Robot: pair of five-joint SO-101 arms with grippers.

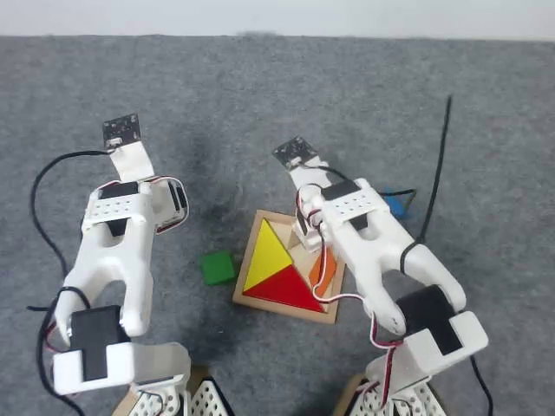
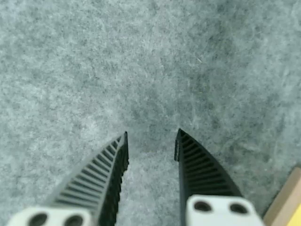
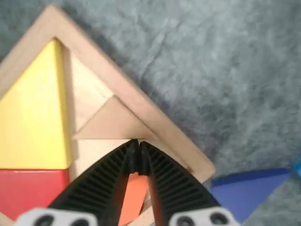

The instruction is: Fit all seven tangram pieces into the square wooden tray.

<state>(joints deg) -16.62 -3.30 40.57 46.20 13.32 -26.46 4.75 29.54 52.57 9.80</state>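
Carpet [image 1: 260,104], grey, under everything; square wooden tray [image 1: 277,308] sits between the arms; right gripper [image 3: 138,142] hangs over the tray, jaws pressed together, nothing in them; left gripper [image 2: 152,133] over bare carpet, jaws apart; yellow triangle [image 1: 264,251] and red triangle [image 1: 282,286] touching inside the tray; blue piece [image 3: 244,186] just outside it; orange piece [image 3: 134,193] inside, under the right gripper; green square [image 1: 217,267] beside the tray's other side; small bare-wood triangle [image 3: 110,125] against the rim.

Right arm [image 1: 381,251] overhangs tray [image 1: 282,308] right half; left half open from above; green piece [image 1: 218,267] flanks tray.
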